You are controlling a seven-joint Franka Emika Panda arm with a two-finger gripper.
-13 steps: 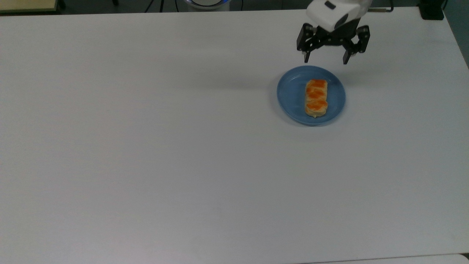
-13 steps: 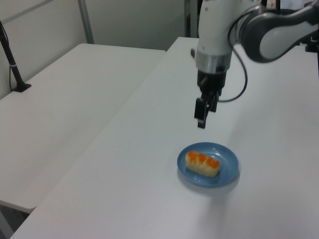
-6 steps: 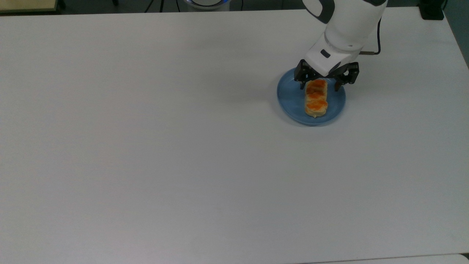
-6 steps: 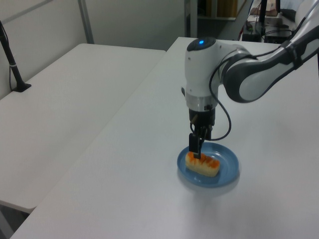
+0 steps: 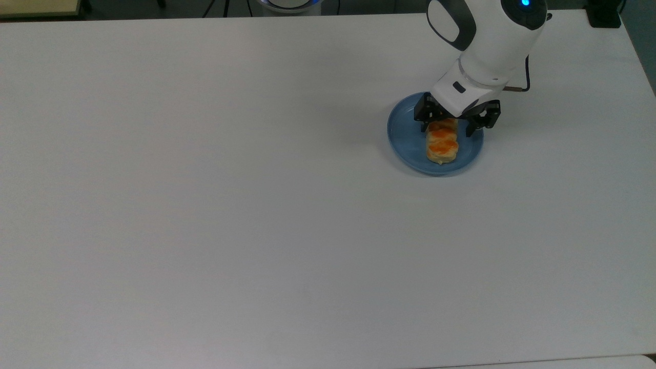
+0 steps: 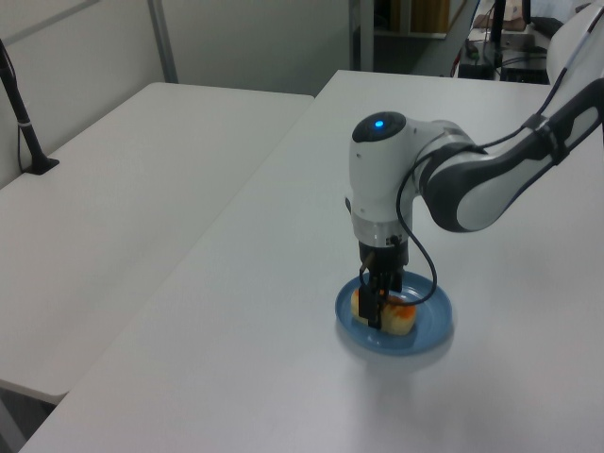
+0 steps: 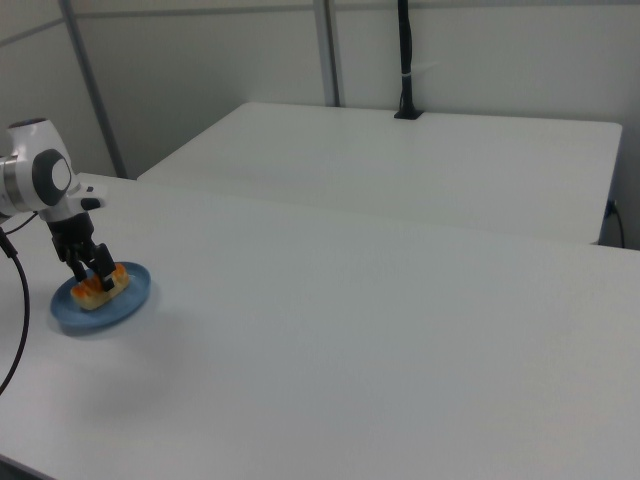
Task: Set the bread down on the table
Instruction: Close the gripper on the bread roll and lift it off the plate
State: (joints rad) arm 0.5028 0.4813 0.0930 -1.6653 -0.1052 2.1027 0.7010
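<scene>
Bread [image 5: 443,145], a pale loaf with orange-glazed bumps, lies on the round blue plate [image 5: 405,138], which sits on the white table [image 5: 256,205] toward the top view's right. The gripper [image 5: 447,128] is down over the loaf's far end, its black fingers [image 5: 424,121] spread apart, one on each side of the bread, not closed on it

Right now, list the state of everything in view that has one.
bread: lying flat on the plate, not yet lifted.
blue plate: upright on the table, holding the bread.
claw: open, lowered astride the bread's far end.
table: bare white top, carrying the plate.
</scene>
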